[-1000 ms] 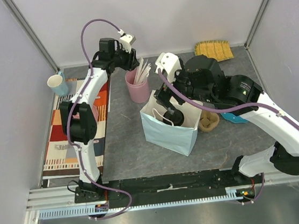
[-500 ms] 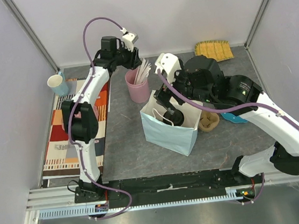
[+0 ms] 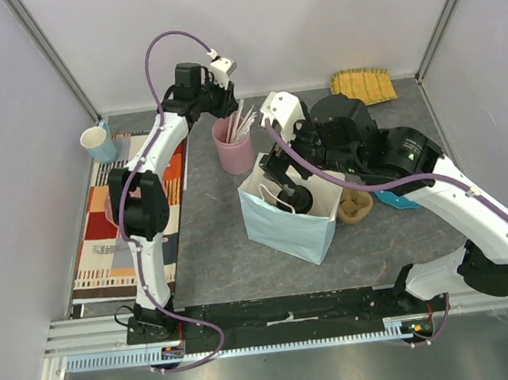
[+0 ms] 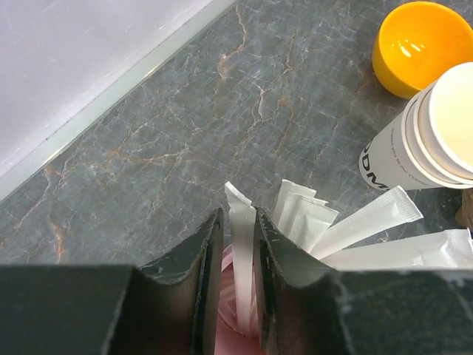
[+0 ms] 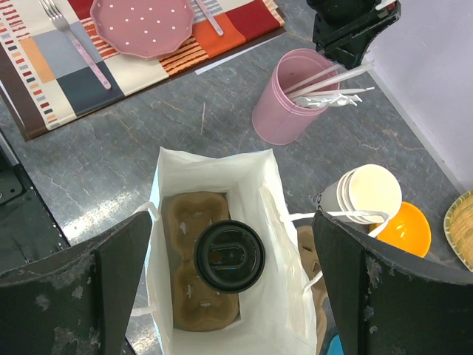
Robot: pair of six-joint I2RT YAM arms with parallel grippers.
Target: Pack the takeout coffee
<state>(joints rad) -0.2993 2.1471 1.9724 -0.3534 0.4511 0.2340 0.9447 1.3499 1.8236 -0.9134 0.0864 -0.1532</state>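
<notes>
The takeout coffee (image 5: 229, 255), a cup with a round black lid, stands in a brown cardboard carrier (image 5: 194, 314) inside the pale blue paper bag (image 3: 281, 224). In the top view its lid (image 3: 294, 198) shows under my right gripper (image 3: 281, 170). My right gripper (image 5: 233, 218) is open wide above the bag's mouth, holding nothing. My left gripper (image 3: 223, 102) is over the pink cup (image 3: 234, 148) of white paper-wrapped sticks. In the left wrist view it (image 4: 236, 216) is shut on one wrapped stick (image 4: 242, 251).
A stack of lidless white cups (image 5: 363, 196) and an orange bowl (image 5: 403, 229) stand right of the bag. A second cardboard carrier (image 3: 355, 204) lies beside the bag. A striped placemat (image 3: 112, 229) with a pink plate (image 5: 144, 22), a light blue mug (image 3: 97, 142) and a bamboo mat (image 3: 363, 84) are nearby.
My left gripper has shifted slightly right, over the pink cup. My right gripper and the bag have barely moved.
</notes>
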